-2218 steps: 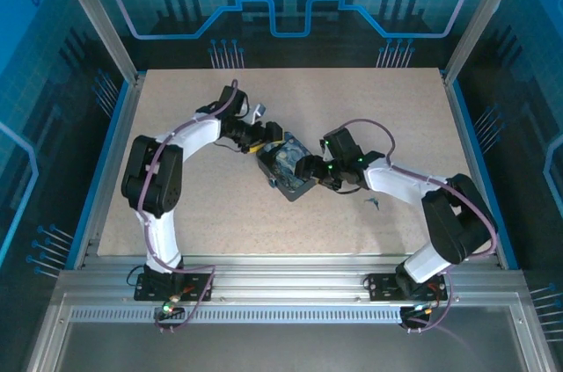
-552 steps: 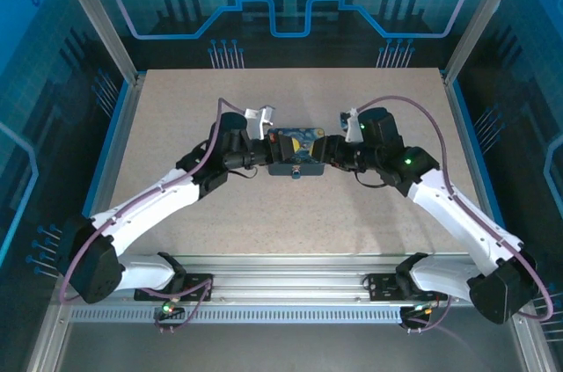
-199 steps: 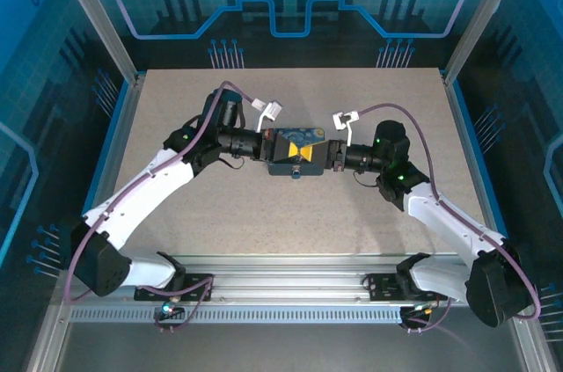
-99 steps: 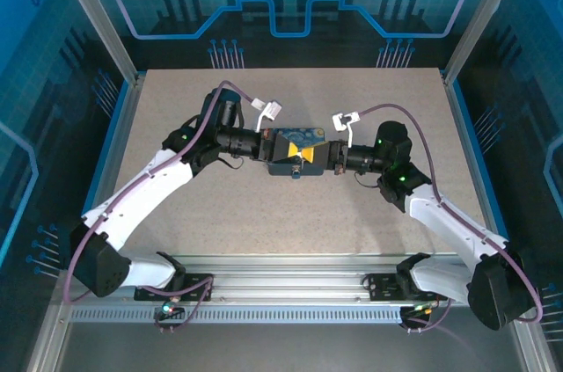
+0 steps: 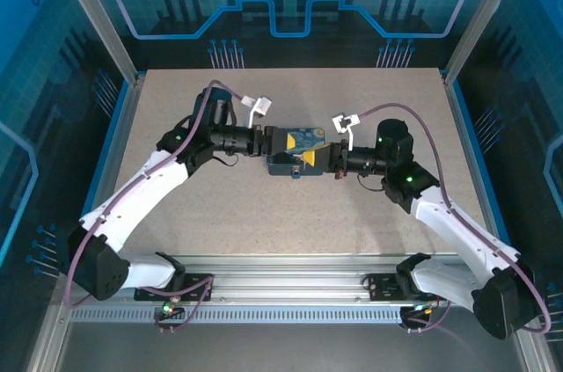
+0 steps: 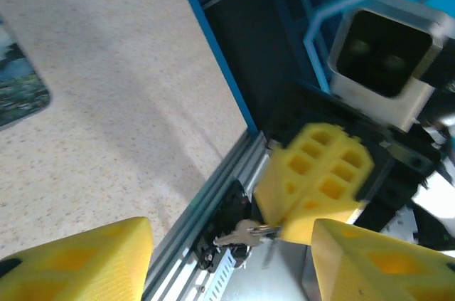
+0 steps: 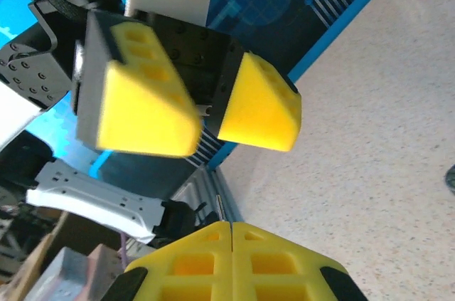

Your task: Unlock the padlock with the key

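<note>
Top view: the box [image 5: 283, 164] sits mid-table [image 5: 264, 222], with its swirly blue-and-yellow lid facing up. Both my arms reach in toward it from opposite sides.

Left gripper [image 5: 266, 139] is at the box's left end. Its wrist camera shows my two yellow fingers [image 6: 85, 258] spread wide with nothing between them, so it is open and empty. The right wrist camera agrees, showing the same two pads [image 7: 259, 105] standing apart.

Right gripper [image 5: 308, 156] comes in over the right part of the lid. Its wrist camera shows my yellow pads [image 7: 227, 258] pressed flat together, with only a seam between them. From the left wrist, those closed fingers [image 6: 313, 183] face me, pinching the key [image 6: 242, 233]. The key is a small grey metal piece that pokes out of the fingertips toward my left side.

The two grippers point at each other, fingertip to fingertip and near but apart. The key lies in the gap between them. A corner of the lid [image 6: 18, 80] shows at the left edge of the left wrist view, lying on the speckled table.

The padlock [image 5: 295, 171] is a small blue shape at the middle of the box's front wall, on the side nearest my bases. It is clear of both grippers and too small to tell whether the shackle is open or closed. The key is held up well above the box, not at the lock.
</note>
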`<state>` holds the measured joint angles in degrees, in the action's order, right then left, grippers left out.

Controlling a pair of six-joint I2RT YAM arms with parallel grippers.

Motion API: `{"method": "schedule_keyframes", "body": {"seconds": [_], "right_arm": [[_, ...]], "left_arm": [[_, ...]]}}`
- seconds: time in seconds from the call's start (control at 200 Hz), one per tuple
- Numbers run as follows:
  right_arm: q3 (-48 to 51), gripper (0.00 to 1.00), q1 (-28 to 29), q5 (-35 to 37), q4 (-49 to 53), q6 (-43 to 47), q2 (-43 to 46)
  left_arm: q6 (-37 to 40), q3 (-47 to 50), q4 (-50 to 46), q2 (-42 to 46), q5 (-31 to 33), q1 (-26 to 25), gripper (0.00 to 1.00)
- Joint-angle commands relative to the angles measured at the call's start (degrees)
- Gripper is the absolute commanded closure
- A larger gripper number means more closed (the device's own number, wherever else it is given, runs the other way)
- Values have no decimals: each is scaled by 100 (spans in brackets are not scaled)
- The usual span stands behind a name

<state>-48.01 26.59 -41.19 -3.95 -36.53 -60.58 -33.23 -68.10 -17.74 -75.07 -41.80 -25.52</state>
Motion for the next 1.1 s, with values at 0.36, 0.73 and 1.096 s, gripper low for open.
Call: {"method": "schedule_keyframes", "body": {"seconds": [0.36, 0.73, 1.096], "right_arm": [[-1297, 100, 1146, 4293, 2380, 3138, 9], [-938, 100, 1963, 6550, 223, 5827, -136], [-577, 100, 2231, 6418, -1413, 7509, -182]], "left_arm": [[-1175, 877, 412, 643, 859, 702, 1], [-2184, 1031, 1381, 537, 621, 732, 10], [-2994, 674, 2084, 523, 777, 596, 30]]}}
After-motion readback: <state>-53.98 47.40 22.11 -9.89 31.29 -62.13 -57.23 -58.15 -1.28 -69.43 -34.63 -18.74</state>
